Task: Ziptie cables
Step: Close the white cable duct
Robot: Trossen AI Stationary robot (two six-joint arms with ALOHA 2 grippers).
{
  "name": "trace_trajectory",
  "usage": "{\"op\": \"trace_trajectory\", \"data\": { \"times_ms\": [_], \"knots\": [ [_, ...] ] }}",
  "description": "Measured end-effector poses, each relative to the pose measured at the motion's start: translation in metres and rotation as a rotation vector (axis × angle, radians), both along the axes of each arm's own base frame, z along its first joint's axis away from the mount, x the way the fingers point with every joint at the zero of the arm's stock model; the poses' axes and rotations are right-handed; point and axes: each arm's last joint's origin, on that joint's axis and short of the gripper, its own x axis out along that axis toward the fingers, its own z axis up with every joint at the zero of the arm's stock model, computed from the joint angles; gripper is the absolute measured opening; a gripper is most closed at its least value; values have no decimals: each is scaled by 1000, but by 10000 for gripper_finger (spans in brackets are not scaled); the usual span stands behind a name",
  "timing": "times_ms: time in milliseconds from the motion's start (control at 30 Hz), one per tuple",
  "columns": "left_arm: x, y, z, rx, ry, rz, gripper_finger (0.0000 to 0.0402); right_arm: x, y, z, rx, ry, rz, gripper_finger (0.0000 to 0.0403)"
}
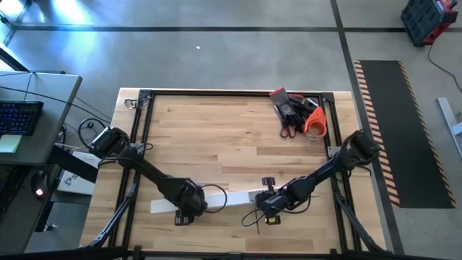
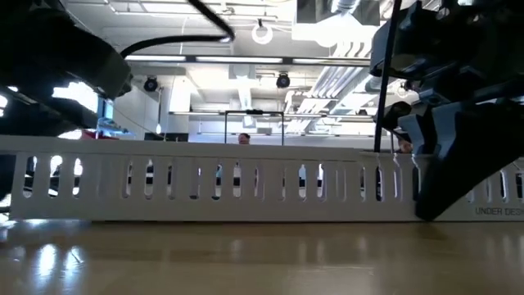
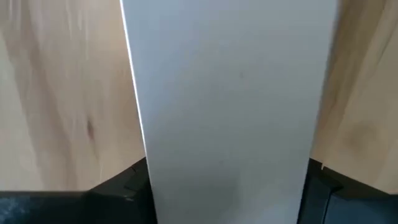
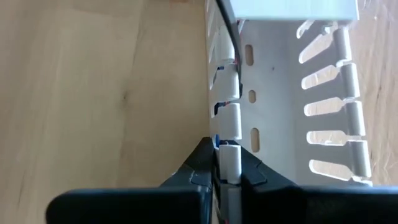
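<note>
At the bottom centre of the high view, your right gripper [image 4: 228, 177] is pinched shut on one slotted finger of the white channel [image 1: 238, 196]. To its left, the left gripper [image 1: 189, 204] straddles the channel lid, jaws wide around it. Dark cables [image 4: 231, 34] run along the channel wall. The right grip is steady while the left gripper moves. The tool heap [image 1: 296, 112] sits farther off, upper right.
</note>
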Motion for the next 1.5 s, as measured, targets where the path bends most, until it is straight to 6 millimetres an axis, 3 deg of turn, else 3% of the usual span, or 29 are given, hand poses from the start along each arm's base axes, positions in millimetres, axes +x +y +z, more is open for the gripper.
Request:
{"op": "trace_trajectory", "data": {
  "times_ms": [133, 400, 800, 900, 1033, 1233, 1500],
  "knots": [
    [-6, 2, 6, 41, 90, 18, 213, 0, 0, 0, -2, 2, -1, 0],
    [-16, -11, 8, 113, 46, 2, 212, -2, 0, -1, 0, 15, -1, 0],
    [-3, -11, -3, 138, -47, 22, 195, -1, 2, -1, 4, -4, 16, 6],
    [-3, -11, -3, 167, -53, 15, 203, -3, 2, -1, -4, 2, 7, 32],
    [-8, -11, -2, 224, -43, 5, 214, -7, -3, 7, -6, 21, -48, 104],
    [-11, -14, 0, 204, -38, -11, 219, -17, 1, 37, -7, -75, -42, 201],
    [-14, -16, 3, 241, -77, -12, 222, -39, 25, 67, -146, -339, -61, 211]
  ]
}}
